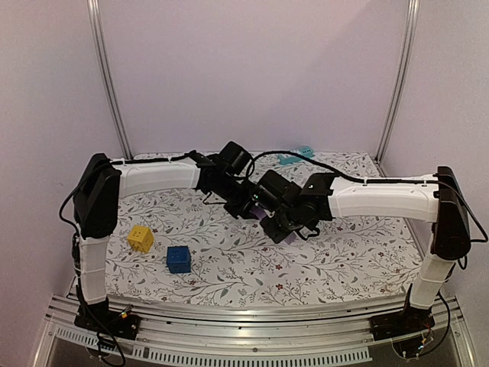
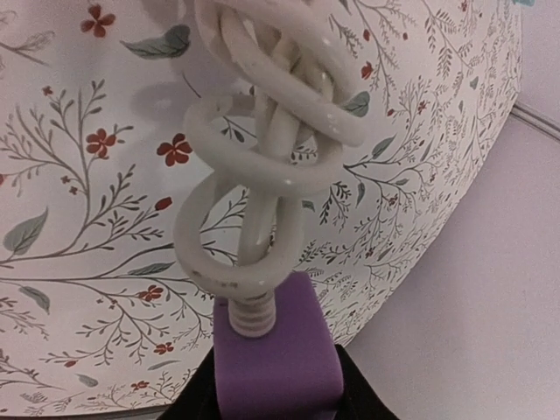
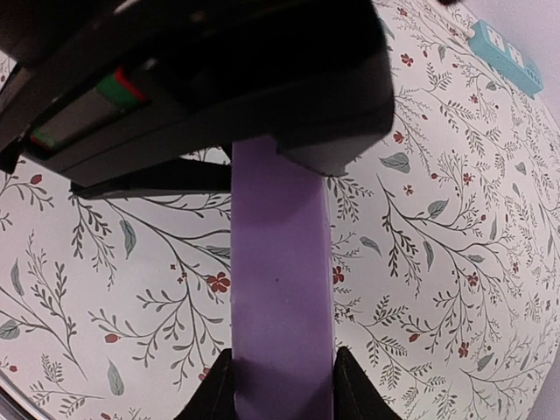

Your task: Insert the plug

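Left tool and right tool both clamped the plug. Good practice was one firm grip before the other released, square to the strip.

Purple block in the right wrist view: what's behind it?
Only the flowered table cover shows behind the purple block. Its far end is hidden by the left gripper, so nothing there can be seen.

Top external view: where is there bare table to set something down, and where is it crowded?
Widest bare cloth: near right, between the blue cube and the right arm's column. Smaller patch: far right, beside the teal power strip. Crowded: centre, where left gripper and right gripper clamp the purple block; near left holds the yellow cube.
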You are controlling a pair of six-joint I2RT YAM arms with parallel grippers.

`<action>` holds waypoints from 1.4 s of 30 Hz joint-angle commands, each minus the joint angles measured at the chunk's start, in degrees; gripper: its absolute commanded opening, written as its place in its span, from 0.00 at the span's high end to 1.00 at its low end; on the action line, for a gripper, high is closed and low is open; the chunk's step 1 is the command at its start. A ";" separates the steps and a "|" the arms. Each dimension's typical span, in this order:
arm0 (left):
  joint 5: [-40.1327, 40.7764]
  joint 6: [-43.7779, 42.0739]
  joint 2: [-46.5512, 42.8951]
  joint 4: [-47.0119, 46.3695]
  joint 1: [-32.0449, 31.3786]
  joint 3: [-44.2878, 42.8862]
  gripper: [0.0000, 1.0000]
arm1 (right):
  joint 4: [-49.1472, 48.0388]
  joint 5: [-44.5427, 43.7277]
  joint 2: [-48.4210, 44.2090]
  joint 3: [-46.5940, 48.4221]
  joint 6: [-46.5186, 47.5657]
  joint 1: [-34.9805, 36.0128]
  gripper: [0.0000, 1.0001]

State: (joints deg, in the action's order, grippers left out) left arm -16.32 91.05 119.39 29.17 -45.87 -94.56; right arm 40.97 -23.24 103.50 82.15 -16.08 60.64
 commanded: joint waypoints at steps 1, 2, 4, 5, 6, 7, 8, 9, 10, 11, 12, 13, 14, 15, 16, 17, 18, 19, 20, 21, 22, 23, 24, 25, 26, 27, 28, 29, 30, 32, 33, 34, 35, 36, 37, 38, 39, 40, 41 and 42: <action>-1.98 -1.38 1.12 -1.45 -0.98 0.42 0.84 | -2.93 -1.71 0.38 3.17 -1.87 0.26 1.00; -2.31 -1.33 1.06 -1.86 -0.98 0.82 0.88 | -2.73 -1.64 0.38 3.31 -1.98 0.32 0.97; -2.93 -1.31 0.87 -3.05 -0.98 1.80 0.94 | -1.29 -1.84 0.38 3.77 -2.52 0.34 0.72; -3.19 -1.31 0.72 -3.60 -0.92 2.36 0.96 | -0.84 -1.84 0.17 3.76 -3.43 0.27 0.57; -3.39 -1.29 0.53 -4.26 -0.90 2.92 0.97 | -0.50 -1.62 -0.11 3.66 -3.87 0.34 0.45; -3.53 -1.28 0.31 -4.91 -0.89 3.60 0.98 | -0.07 -1.29 -0.62 3.57 -4.44 0.35 0.34; -3.50 -1.36 0.06 -5.45 -0.83 4.06 0.99 | 0.12 -0.72 -1.12 3.40 -5.00 0.30 0.26; -3.62 -1.51 -0.14 -5.96 -0.76 4.46 0.99 | 0.28 0.18 -2.11 3.28 -5.76 0.28 0.20; -3.63 -1.75 -0.22 -6.22 -0.68 4.62 1.00 | 0.43 1.08 -2.86 3.28 -6.06 0.32 0.14; -3.63 -2.09 -0.21 -6.34 -0.63 4.77 1.00 | 0.67 2.26 -3.46 3.40 -6.49 0.30 0.10; -3.71 -2.32 -0.21 -6.51 -0.55 4.89 1.00 | 1.08 3.40 -4.16 3.57 -6.84 0.35 0.07; -3.84 -2.48 -0.26 -6.91 -0.48 5.05 1.00 | 1.68 4.36 -4.55 3.72 -7.48 0.32 0.04; -4.03 -2.66 -0.34 -7.68 -0.45 5.35 1.00 | 2.09 5.21 -5.17 3.75 -8.45 0.28 0.02; -4.33 -2.64 -0.38 -8.61 -0.38 5.78 1.00 | 2.13 6.36 -5.68 3.42 -9.43 0.17 0.01; -4.65 -2.52 -0.58 -10.46 -0.30 6.44 1.00 | 1.88 8.94 -6.97 2.77 -10.98 -0.25 0.01; -4.95 -2.24 -0.85 -12.59 -0.21 7.14 1.00 | 1.43 12.24 -8.12 2.04 -11.89 -1.14 0.01; -5.47 -2.19 -1.14 -14.85 -0.13 7.80 1.00 | 0.80 16.07 -8.99 1.08 -13.27 -2.27 0.01; -6.13 -2.17 -1.37 -17.91 0.02 8.49 1.00 | 0.13 19.84 -10.46 0.15 -15.31 -3.47 0.01; -6.85 -2.19 -1.63 -20.73 0.13 9.15 1.00 | -0.49 23.23 -11.29 -0.75 -16.47 -4.41 0.01; -7.28 -2.09 -1.93 -23.31 0.24 9.74 1.00 | -0.97 26.89 -12.23 -1.44 -17.80 -5.41 0.01; -7.40 -2.25 -2.28 -25.32 0.32 10.39 1.00 | -0.97 28.95 -12.72 -1.81 -18.76 -6.03 0.01; -7.35 -2.53 -2.71 -27.09 0.35 10.85 1.00 | -0.89 30.57 -13.14 -1.96 -19.93 -6.39 0.01; -7.28 -2.78 -3.03 -27.99 0.42 11.35 1.00 | -0.91 32.20 -13.16 -2.30 -20.74 -6.78 0.01; -7.44 -2.88 -3.41 -31.62 0.58 12.17 1.00 | -1.35 33.65 -13.22 -2.83 -21.27 -7.24 0.01; -7.62 -2.71 -3.76 -33.61 0.67 12.88 1.00 | -1.94 34.58 -13.40 -3.65 -22.36 -7.74 0.01; -7.75 -2.60 -4.16 -35.41 0.76 13.73 1.00 | -2.34 35.25 -13.52 -4.41 -23.13 -8.26 0.01; -7.71 -2.45 -4.49 -36.44 0.85 14.31 1.00 | -2.38 35.58 -13.58 -5.01 -24.05 -8.73 0.01; -7.80 -2.52 -4.82 -36.91 0.93 14.74 1.00 | -2.03 35.51 -13.30 -5.33 -24.92 -9.25 0.01; -7.91 -2.75 -5.06 -37.61 0.95 15.09 1.00 | -1.61 35.53 -13.01 -5.55 -25.24 -9.66 0.01; -8.07 -3.27 -5.58 -38.50 0.95 15.65 1.00 | -0.57 35.68 -11.93 -5.45 -25.57 -10.43 0.01; -8.22 -3.57 -5.72 -39.09 0.95 15.88 1.00 | 0.13 35.60 -10.85 -5.02 -25.79 -10.73 0.01; -8.55 -3.86 -5.93 -39.70 0.95 16.09 1.00 | 0.29 35.56 -10.08 -4.91 -26.05 -11.03 0.01; -8.75 -4.02 -6.18 -40.42 0.95 16.47 1.00 | 0.10 35.55 -9.81 -4.85 -26.36 -11.23 0.01; -8.86 -4.12 -6.53 -41.16 1.02 16.90 1.00 | -0.22 35.63 -9.54 -4.70 -26.77 -11.31 0.01; -8.99 -4.32 -6.80 -41.43 1.04 17.21 1.00 | -0.42 35.59 -9.39 -4.45 -26.87 -11.33 0.01; -9.05 -4.61 -7.12 -41.53 1.04 17.48 1.00 | -0.23 35.24 -9.17 -4.05 -26.96 -11.36 0.01; -9.15 -4.84 -7.52 -41.70 1.09 17.75 1.00 | -0.14 34.69 -8.99 -3.82 -27.18 -11.44 0.01; -9.23 -5.10 -7.72 -41.43 1.13 17.91 1.00 | -0.11 34.32 -8.94 -3.67 -27.37 -11.56 0.01; -9.38 -5.57 -7.80 -41.15 1.13 17.96 1.00 | -0.26 34.15 -9.07 -3.81 -27.49 -11.77 0.01; -9.51 -5.87 -8.04 -41.02 1.13 18.12 1.00 | -0.48 34.19 -9.30 -4.13 -27.71 -12.04 0.01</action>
State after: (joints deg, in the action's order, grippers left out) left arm -23.88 86.61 115.55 -6.28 -45.25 -76.47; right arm 39.92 10.79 93.62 77.30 -42.02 49.04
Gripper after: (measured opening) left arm 0.329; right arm 0.989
